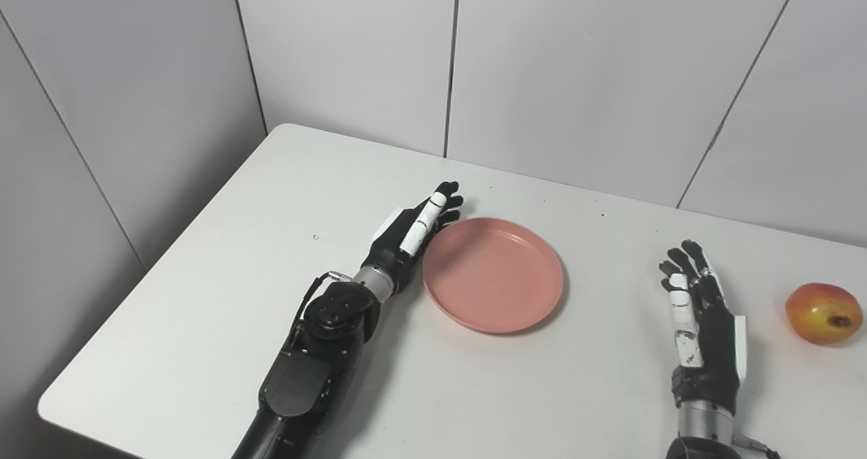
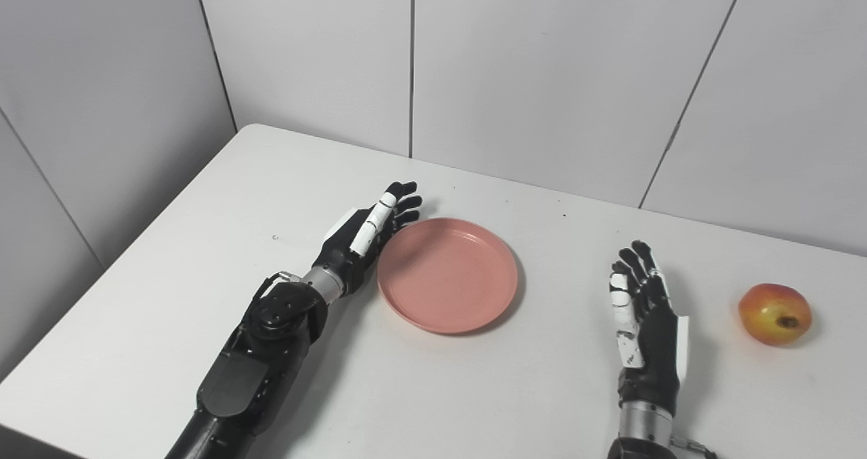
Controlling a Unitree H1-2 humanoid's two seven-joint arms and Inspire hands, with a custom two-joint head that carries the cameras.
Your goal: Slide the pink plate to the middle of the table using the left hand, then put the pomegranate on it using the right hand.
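Low right in frame, my right hand [image 1: 701, 323] waits with fingers spread and empty near the pomegranate [image 1: 823, 313]; my left hand [image 1: 410, 232], fingers straight, sits edge-on against the pink plate [image 1: 493, 274] to push it.

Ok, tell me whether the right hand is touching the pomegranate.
Apart. In the left eye view, bare table shows between the open right hand and the pomegranate, which lies alone to its right.

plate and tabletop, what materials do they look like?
Pink plate: probably plastic or melamine, with a matte, even colour, a thin raised rim and no glaze shine; ceramic can't be ruled out. Table: smooth white laminate or coated board by its look, with a soft sheen, rounded corners and a few small dark specks.
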